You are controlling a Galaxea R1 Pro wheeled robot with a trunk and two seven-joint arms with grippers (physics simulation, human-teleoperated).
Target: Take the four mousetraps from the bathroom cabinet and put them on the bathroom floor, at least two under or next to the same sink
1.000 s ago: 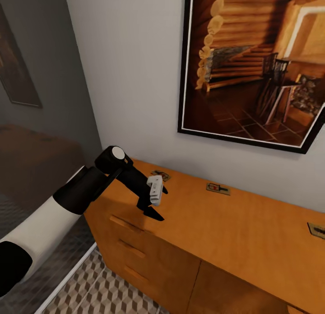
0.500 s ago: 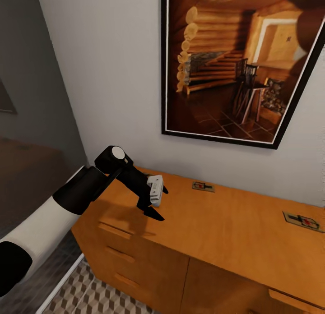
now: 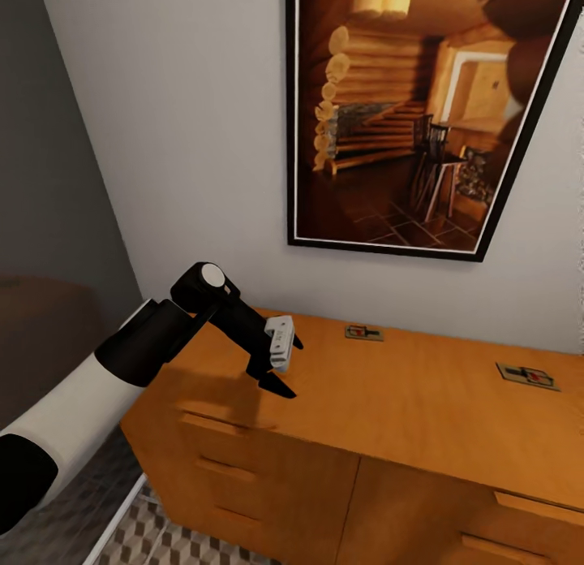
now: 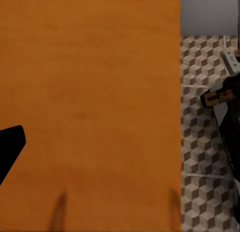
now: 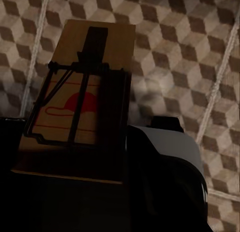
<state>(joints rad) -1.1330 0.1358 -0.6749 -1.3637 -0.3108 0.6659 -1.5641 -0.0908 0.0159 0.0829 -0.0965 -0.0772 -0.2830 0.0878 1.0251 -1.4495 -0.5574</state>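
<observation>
Two mousetraps lie flat on the orange-brown cabinet (image 3: 422,403), one (image 3: 363,333) near the wall and one (image 3: 527,376) further right. My left gripper (image 3: 284,370) hangs open over the cabinet's left end with nothing between its fingers; one black fingertip (image 4: 10,147) shows over the wooden top. My right gripper (image 5: 75,159) is shut on another mousetrap (image 5: 80,102), held flat above the cube-patterned bathroom floor (image 5: 200,52). That held mousetrap (image 4: 220,97) also appears beyond the cabinet's edge in the left wrist view. The bathroom sink is out of view.
A large framed picture (image 3: 405,118) of a log cabin hangs on the white wall above the cabinet. Drawer fronts with bar handles (image 3: 223,425) face me. A strip of patterned floor (image 3: 162,541) runs along the cabinet's left foot, beside a dark grey section.
The head camera has swung, so the cabinet and picture slid left in the view. The mousetrap seen beside my left gripper is now behind it. The left arm holds its pose.
</observation>
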